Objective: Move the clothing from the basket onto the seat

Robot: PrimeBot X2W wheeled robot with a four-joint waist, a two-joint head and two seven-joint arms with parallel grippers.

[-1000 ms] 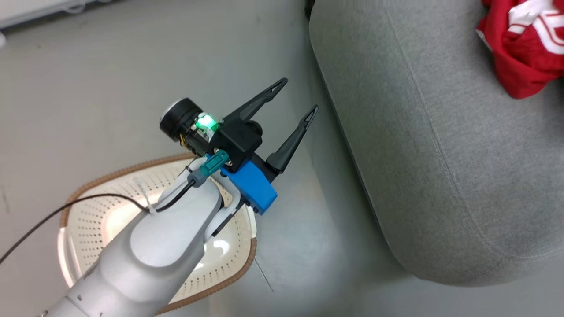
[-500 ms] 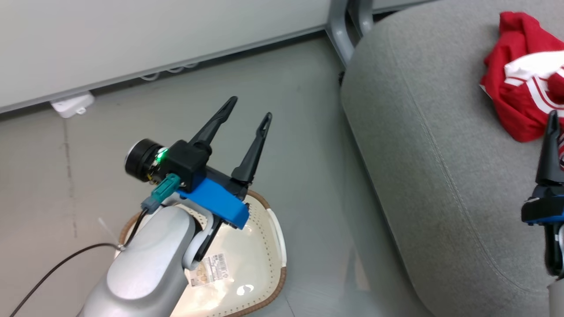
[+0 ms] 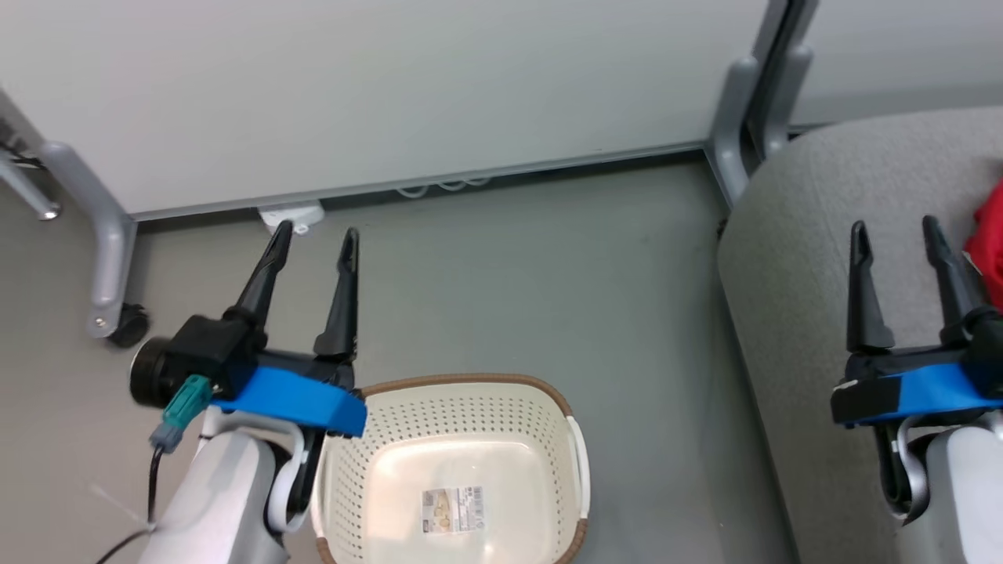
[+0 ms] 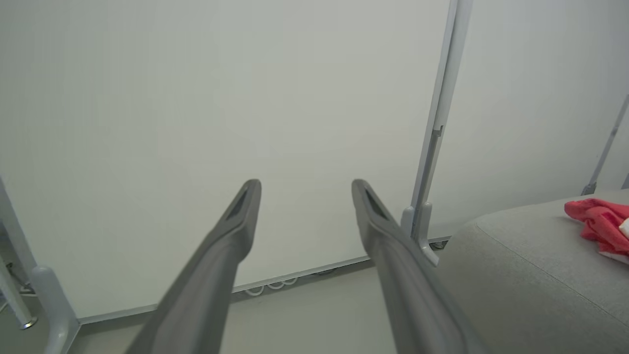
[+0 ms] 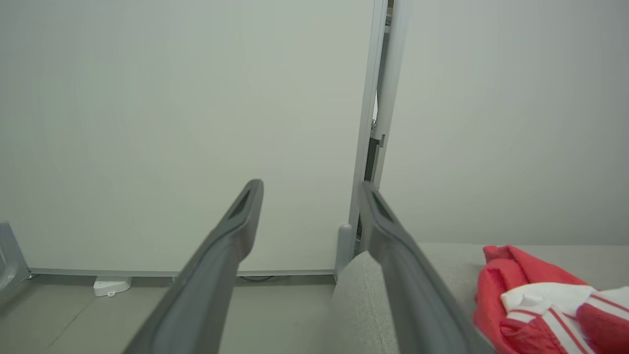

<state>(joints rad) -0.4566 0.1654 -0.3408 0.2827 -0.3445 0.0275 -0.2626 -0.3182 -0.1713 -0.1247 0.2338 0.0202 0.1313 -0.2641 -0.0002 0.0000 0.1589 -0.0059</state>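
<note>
The left gripper (image 3: 317, 230) and right gripper (image 3: 894, 225) were both spread wide, gripping nothing. The red clothing (image 5: 530, 300) was lying on the seat (image 3: 791, 313), with the basket (image 3: 462, 378) on the floor beside it.

Floor (image 3: 611, 298) btwn basket (image 3: 454, 409) & seat (image 3: 791, 313) open — wall (image 3: 392, 94) w/ posts (image 3: 730, 125) ahead.

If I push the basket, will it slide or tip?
Likely slides and feels light: the basket looks like thin perforated plastic, nothing showing inside but a label, on smooth floor. Pushed high up, it might tip.
</note>
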